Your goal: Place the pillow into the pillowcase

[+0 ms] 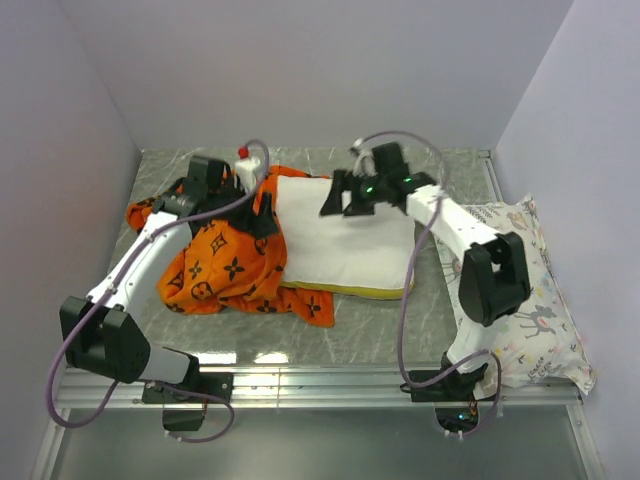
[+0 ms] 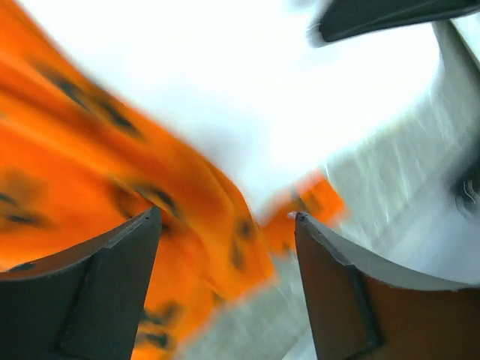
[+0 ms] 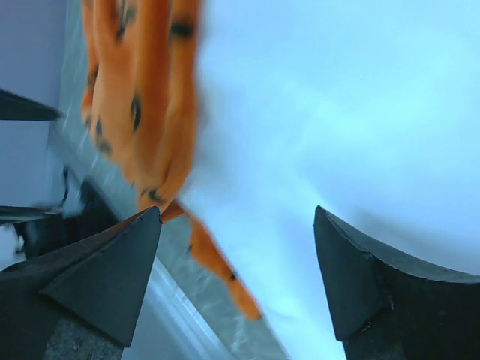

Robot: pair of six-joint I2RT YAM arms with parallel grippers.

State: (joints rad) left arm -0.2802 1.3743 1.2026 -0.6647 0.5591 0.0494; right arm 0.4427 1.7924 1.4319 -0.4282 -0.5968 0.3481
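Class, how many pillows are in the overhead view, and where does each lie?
2. The plain white pillow with a yellow edge lies in the middle, its left end meeting the orange pillowcase. The deer-printed pillow lies at the far right. None appears hidden.

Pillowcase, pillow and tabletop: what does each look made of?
The pillowcase looks like thin matte printed cloth: it lies crumpled in soft folds. The pillow looks like plain white fabric over soft filling, with a yellow band along its near edge. The tabletop seems a hard grey marble-patterned sheet, glossy, showing light glints; stone or laminate, I cannot tell.
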